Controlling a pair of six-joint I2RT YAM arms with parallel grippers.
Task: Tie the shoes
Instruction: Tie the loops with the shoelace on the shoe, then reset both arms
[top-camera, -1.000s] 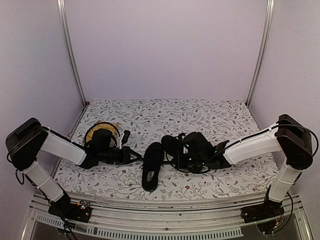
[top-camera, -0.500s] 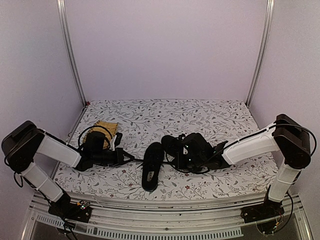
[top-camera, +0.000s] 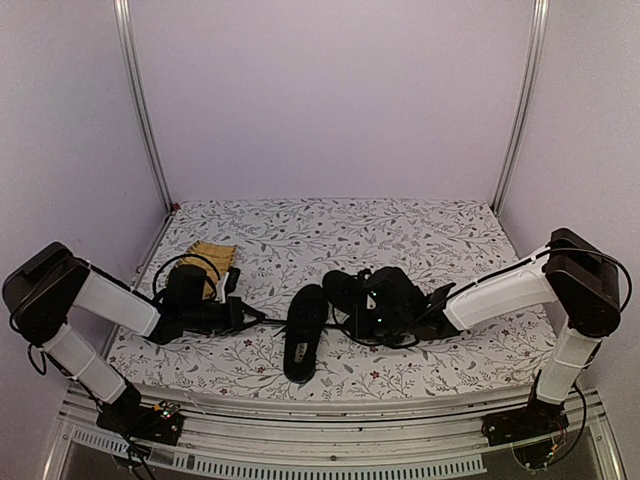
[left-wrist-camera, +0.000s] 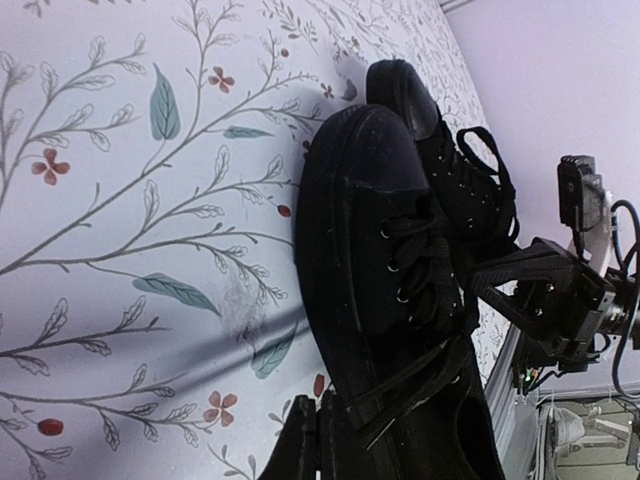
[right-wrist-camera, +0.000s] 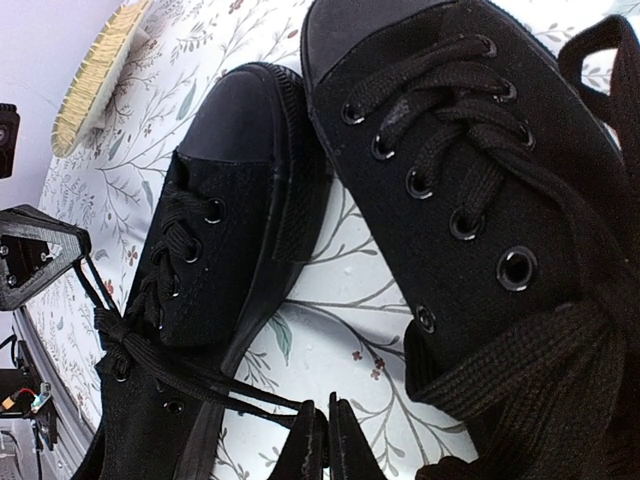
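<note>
Evidently to cinch the knot, holding the laces (right-wrist-camera: 168, 258) of the near-left shoe (top-camera: 303, 335) taut at the middle of the counter (top-camera: 420, 230), with left tool (left-wrist-camera: 318, 445) and right tool (right-wrist-camera: 322, 440) each pinching one lace end.

Open cloth (top-camera: 330, 230) behind shoes (top-camera: 305, 325), lace (left-wrist-camera: 415, 388) strung to left claw (top-camera: 243, 315), yellow basket (top-camera: 210, 256) behind it

Two black shoes (left-wrist-camera: 395, 290) lie side by side on a floral cloth (left-wrist-camera: 120, 200), toes pointing to the top of the view. At the bottom edge the left gripper (left-wrist-camera: 320, 442) has its fingers pressed together on a lace (left-wrist-camera: 412, 385) pulled taut from the nearer shoe. The right gripper (left-wrist-camera: 480, 283) reaches in over the laces from the right.
</note>
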